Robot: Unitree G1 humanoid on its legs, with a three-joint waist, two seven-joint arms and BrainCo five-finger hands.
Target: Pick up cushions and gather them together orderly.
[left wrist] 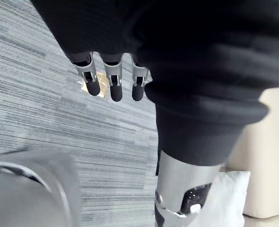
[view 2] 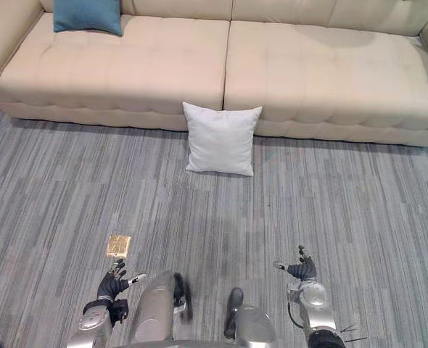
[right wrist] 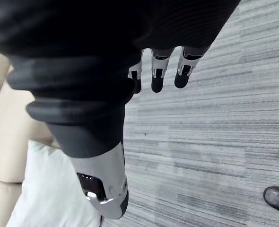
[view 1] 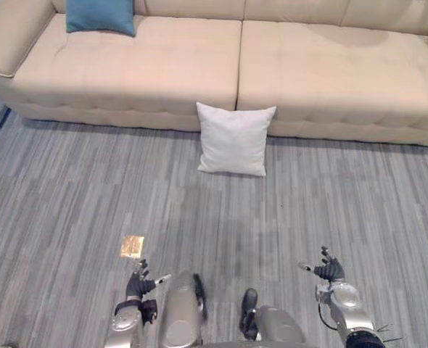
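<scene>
While white cushion [view 1: 233, 139] leans on sofa [view 1: 308, 72] front, blue cushion [view 1: 100, 16] on seat, left hand [view 1: 138, 285], right hand [view 1: 328, 270] uncurled, empty.

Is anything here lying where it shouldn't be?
Yes: the white cushion sits on the floor, propped against the sofa front, while the blue cushion rests on its seat. A small tan patch marks the floor.

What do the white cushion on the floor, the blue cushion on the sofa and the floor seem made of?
White cushion: matte woven cloth over soft filling, judging by its creases and puffed corners.
Blue cushion: matte cloth too, weave too small to tell.
Floor: probably low-pile carpet, grey streaked, no gloss; possibly vinyl.
</scene>
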